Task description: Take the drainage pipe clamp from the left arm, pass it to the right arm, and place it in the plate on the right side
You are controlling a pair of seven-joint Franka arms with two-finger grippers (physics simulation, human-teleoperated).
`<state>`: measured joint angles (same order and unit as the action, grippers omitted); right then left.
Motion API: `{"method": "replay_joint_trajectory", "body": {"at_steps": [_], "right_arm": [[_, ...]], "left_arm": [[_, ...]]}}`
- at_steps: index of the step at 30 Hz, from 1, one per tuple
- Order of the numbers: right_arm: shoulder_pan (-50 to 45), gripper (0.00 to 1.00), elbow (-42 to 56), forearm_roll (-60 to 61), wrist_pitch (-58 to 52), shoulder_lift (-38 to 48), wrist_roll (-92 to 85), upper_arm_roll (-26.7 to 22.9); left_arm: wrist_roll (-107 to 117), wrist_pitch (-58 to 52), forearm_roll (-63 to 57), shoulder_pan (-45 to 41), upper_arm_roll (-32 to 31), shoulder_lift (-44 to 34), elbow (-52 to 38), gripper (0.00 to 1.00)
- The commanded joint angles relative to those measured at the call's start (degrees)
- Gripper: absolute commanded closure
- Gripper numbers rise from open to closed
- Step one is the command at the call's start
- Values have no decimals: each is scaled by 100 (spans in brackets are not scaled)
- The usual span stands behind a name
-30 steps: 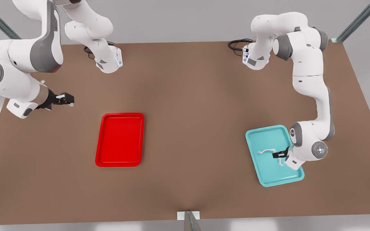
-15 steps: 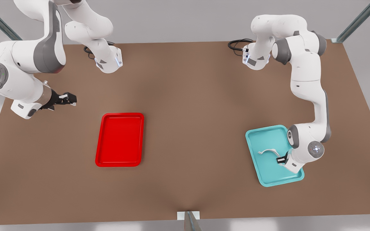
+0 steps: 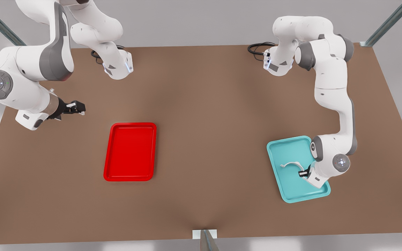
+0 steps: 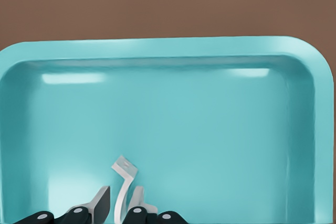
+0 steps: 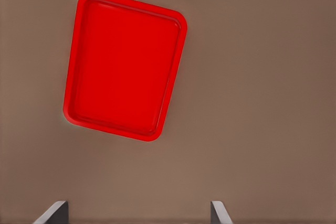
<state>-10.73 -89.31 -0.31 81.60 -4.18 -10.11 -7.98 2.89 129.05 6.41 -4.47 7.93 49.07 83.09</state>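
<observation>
The left arm (image 3: 333,90) reaches down from its base at the table's (image 3: 215,104) far edge, elbow high and forearm dropping steeply, so that the left gripper (image 3: 304,173) sits low inside the teal tray (image 3: 284,190) (which lies near the table's edge on the front view's right). In the left wrist view its fingers (image 4: 100,203) stand on either side of one end of the white pipe clamp (image 4: 124,187), a narrow gap showing between the strap and one finger; whether they press on it I cannot tell. The clamp lies on the tray floor, its curved strap arching away from the gripper toward the tray's middle.

The right arm (image 3: 30,80) is bent sharply over the table's opposite edge, wrist turned sideways, and the right gripper (image 3: 77,107) hangs above bare table, well apart from the red tray (image 3: 130,177). Its fingers (image 5: 52,214) are spread wide and grip nothing. The red tray sits flat on the table's left half in the front view.
</observation>
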Motion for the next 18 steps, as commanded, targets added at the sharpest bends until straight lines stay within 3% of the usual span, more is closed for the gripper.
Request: {"method": "replay_joint_trajectory", "body": {"at_steps": [1,5,8,18], "right_arm": [[-17,0,1,5,-3,-3,-52,-2],[-17,0,1,5,-3,-3,-52,-2],[-17,0,1,5,-12,5,-52,-2],[-17,0,-34,5,-12,5,-52,7]], "left_arm": [[-17,24,-17,-1,-2,42,-3,60],[-34,15,-43,8,7,33,-3,61],[-8,50,-26,-18,7,33,-3,72],[-17,59,-52,-45,7,85,-3,72]]}}
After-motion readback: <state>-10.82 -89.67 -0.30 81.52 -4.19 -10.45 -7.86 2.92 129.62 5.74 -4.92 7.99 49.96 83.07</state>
